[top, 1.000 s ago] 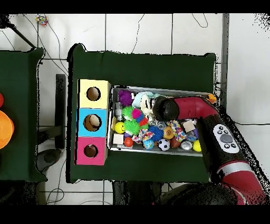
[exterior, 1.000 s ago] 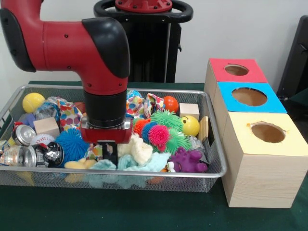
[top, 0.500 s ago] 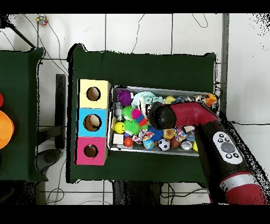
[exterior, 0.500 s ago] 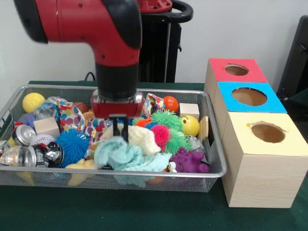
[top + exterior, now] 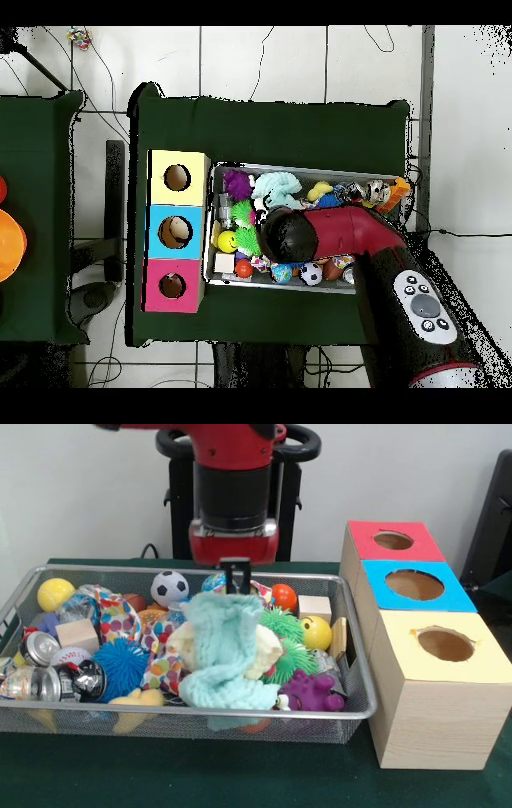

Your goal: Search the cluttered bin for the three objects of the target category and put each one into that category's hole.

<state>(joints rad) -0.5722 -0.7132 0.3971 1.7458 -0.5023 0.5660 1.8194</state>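
Green-clothed counter (image 5: 80, 776) against a white wall carried a wire mesh bin (image 5: 352, 664) and, touching the bin's side, a row of three wooden boxes. Each box had a round hole in a coloured top: yellow box (image 5: 444, 688) nearest the camera, blue box (image 5: 416, 586) in the middle, red box (image 5: 392, 541) farthest. Pincer (image 5: 234, 582) was pressed together on the top edge of a light teal knitted cloth (image 5: 228, 652), held above the bin's middle. Cloth hung down with its lower end resting on the clutter; a cream fabric piece (image 5: 260, 656) was touching it. Around the cloth: purple rubber toy (image 5: 312, 692) just beside its lower end, yellow smiley ball (image 5: 316, 632) and green spiky balls (image 5: 280, 624) toward the boxes, blue spiky ball (image 5: 120, 662) and crushed cans (image 5: 36, 664) on the other side, soccer ball (image 5: 170, 586) behind. Overhead, the arm (image 5: 340, 235) covered the bin's middle, hiding the pincer; the teal cloth (image 5: 275, 187) showed just beside it.
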